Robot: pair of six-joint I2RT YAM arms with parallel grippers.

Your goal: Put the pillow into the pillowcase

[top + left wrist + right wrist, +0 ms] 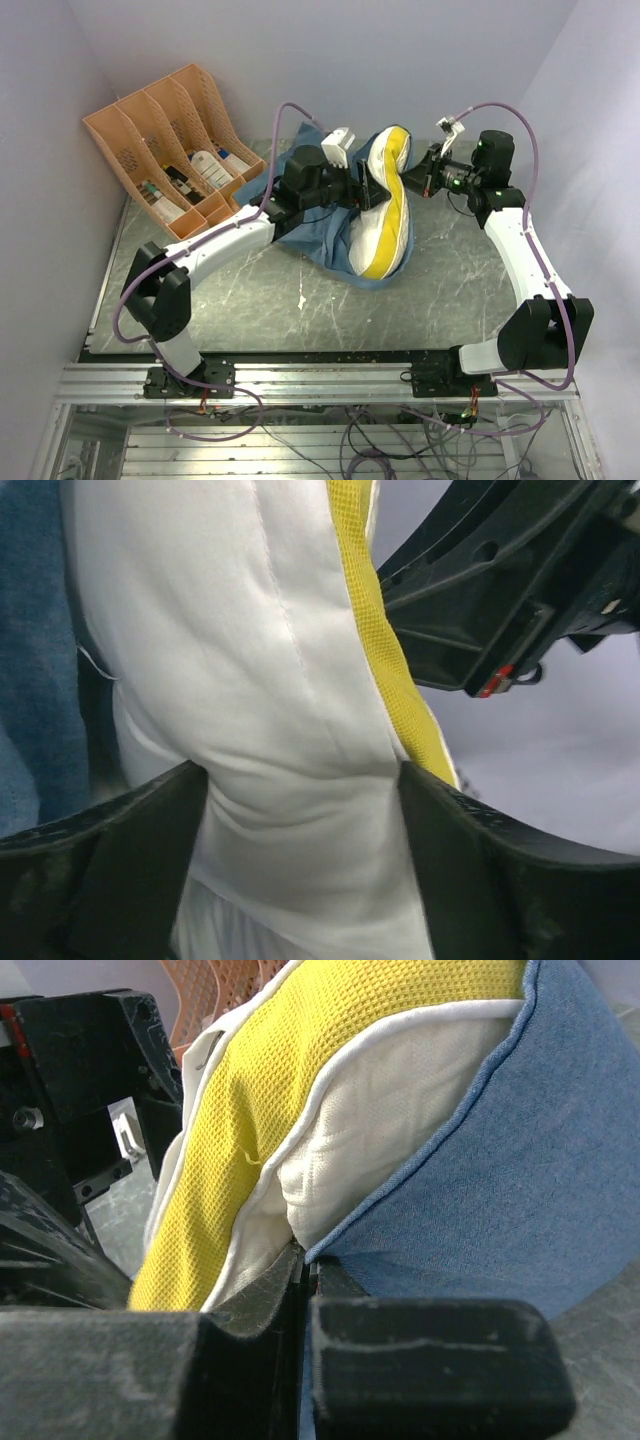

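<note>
The cream-white pillow (385, 225) with a yellow edge stands tilted on its side at mid-table, partly inside the blue pillowcase (305, 232), which lies bunched to its left and under it. My left gripper (362, 188) is closing on the pillow's upper part. In the left wrist view, white pillow fabric (250, 630) is between the fingers of my left gripper (300, 815), with the pillowcase (35, 660) at the left. My right gripper (408, 185) is shut on the pillowcase's hem. In the right wrist view, the pillowcase (500, 1180) runs into the closed jaws of my right gripper (308, 1260), beside the pillow (230, 1130).
An orange file organiser (165, 140) holding bottles stands at the back left. Walls close in the table (300, 300) at the back and sides. The two grippers sit close together at the pillow; the right arm (500, 590) shows in the left wrist view.
</note>
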